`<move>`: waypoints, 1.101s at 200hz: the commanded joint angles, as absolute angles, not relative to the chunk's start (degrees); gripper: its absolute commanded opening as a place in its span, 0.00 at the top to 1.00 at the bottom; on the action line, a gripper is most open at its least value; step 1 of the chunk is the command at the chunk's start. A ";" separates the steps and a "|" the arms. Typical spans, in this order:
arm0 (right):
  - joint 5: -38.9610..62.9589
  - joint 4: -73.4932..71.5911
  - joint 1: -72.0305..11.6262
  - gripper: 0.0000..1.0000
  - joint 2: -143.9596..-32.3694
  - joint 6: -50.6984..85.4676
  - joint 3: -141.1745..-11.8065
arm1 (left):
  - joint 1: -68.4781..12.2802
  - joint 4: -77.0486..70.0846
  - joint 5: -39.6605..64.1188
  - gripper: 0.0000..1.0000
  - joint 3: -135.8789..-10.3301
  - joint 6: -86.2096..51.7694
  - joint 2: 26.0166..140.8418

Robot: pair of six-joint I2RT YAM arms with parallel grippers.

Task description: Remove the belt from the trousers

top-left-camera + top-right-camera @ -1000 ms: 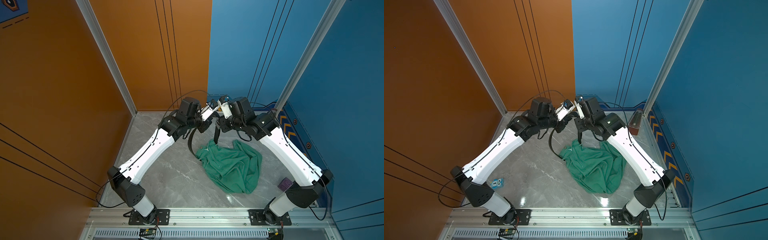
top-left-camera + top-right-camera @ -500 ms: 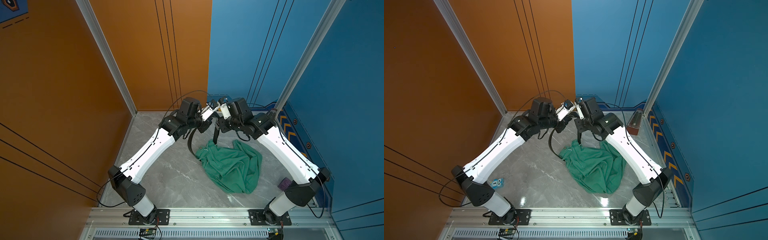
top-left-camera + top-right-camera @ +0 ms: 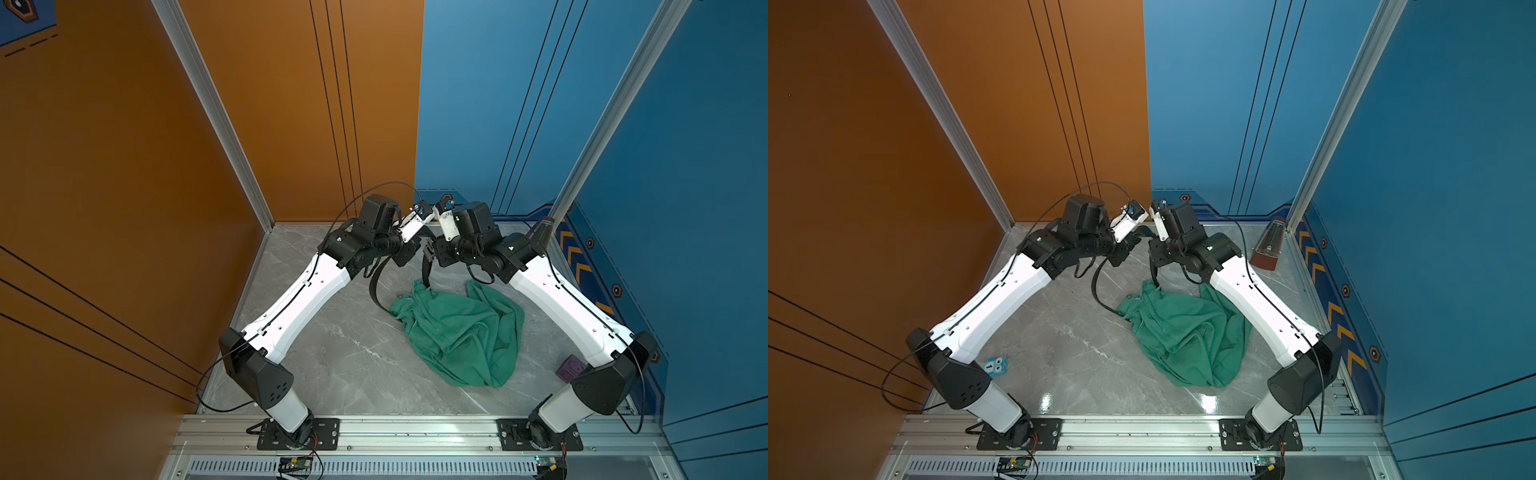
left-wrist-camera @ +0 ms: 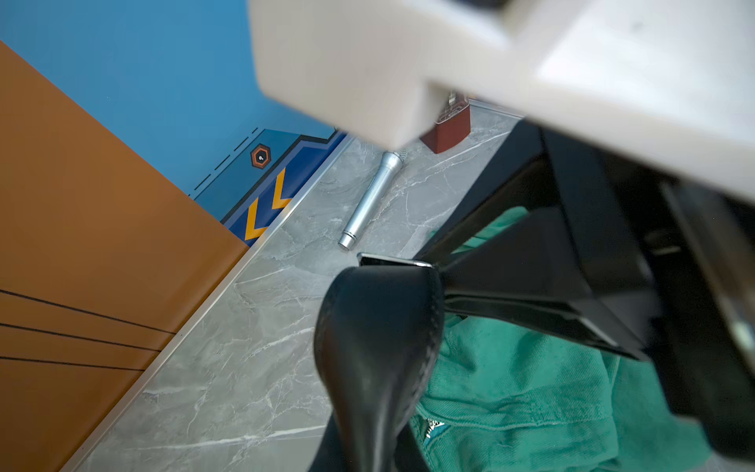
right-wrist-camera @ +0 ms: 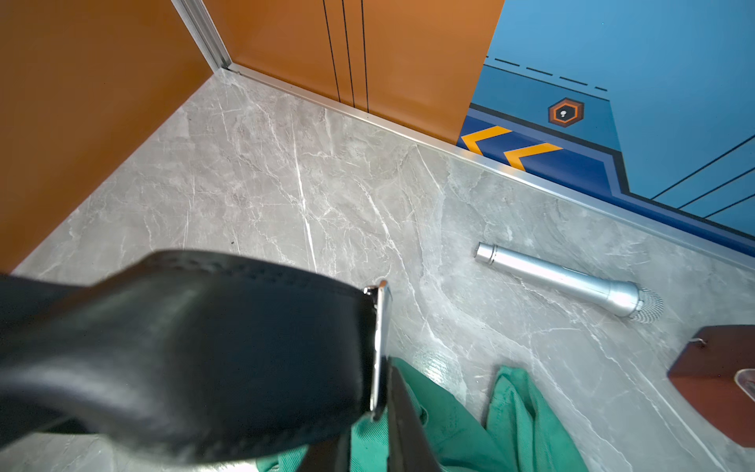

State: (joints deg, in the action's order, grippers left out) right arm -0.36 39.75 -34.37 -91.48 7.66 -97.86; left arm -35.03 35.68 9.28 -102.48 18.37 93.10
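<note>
Gripping belt (image 3: pixel 372 286): left gripper (image 3: pixel 409 253) closed on strap, buckle (image 4: pixel 394 261) at jaw tips. Right gripper (image 3: pixel 429 252) closed on same belt, just beside. Two strands hang down to trousers (image 3: pixel 461 332), crumpled on table (image 3: pixel 332 365) between arms.

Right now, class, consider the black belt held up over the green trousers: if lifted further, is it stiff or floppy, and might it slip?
Probably floppy: the belt bends over and droops toward the trousers. Its smooth, glossy face suggests it could slip in a grip. The metal buckle likely makes that end heavier, so it may swing.
</note>
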 commanded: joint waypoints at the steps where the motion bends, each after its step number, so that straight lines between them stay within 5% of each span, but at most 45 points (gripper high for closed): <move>1: -1.31 42.17 -29.53 0.93 -93.31 11.53 -92.22 | -34.43 30.31 15.99 1.00 -106.61 17.39 89.06; 128: -0.04 40.17 -30.13 0.81 -93.25 12.06 -91.87 | -34.40 30.22 17.21 1.00 -104.60 16.83 89.04; 195: -1.80 40.25 -30.85 0.92 -92.11 11.56 -93.81 | -34.63 30.19 17.18 1.00 -103.48 16.87 90.09; 220: -2.56 40.34 -31.11 0.88 -92.39 11.45 -93.88 | -34.63 30.23 17.70 1.00 -103.87 16.85 89.95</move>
